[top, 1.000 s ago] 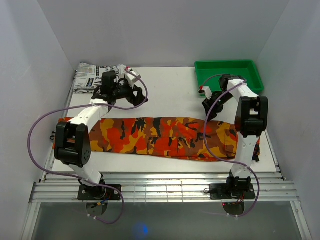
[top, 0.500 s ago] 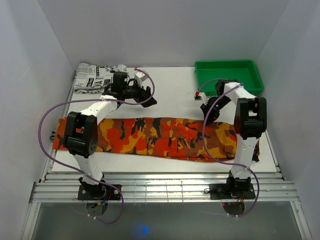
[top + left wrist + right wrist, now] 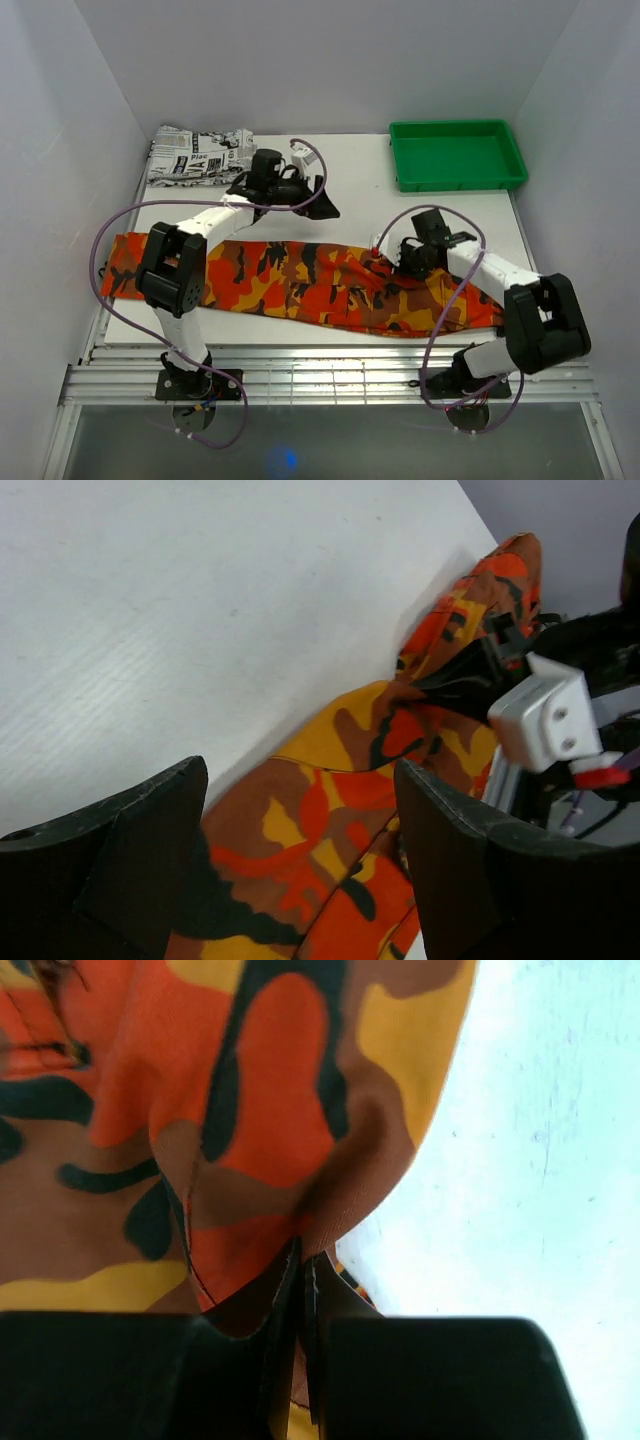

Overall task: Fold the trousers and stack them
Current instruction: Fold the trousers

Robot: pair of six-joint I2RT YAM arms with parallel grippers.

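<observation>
The trousers [image 3: 270,275], in orange, red, yellow and black camouflage print, lie stretched from left to right across the white table [image 3: 370,200]. My right gripper [image 3: 388,258] is shut on their far edge right of the middle, where the cloth rises in a small peak. In the right wrist view its closed fingertips [image 3: 305,1270] pinch the cloth [image 3: 250,1080]. My left gripper [image 3: 322,203] is open and hovers just behind the far edge near the middle. Its fingers [image 3: 150,860] straddle the print [image 3: 330,810] below without touching it.
A folded black-and-white newspaper-print garment [image 3: 200,155] lies at the back left corner. A green tray [image 3: 457,155] stands at the back right. White walls close in the table on three sides. The arm bases sit on the metal rail at the near edge.
My right arm swung down from beside the green tray onto the trousers' far edge and shut on the cloth. My left gripper travelled right from the back left toward the middle, still open.
</observation>
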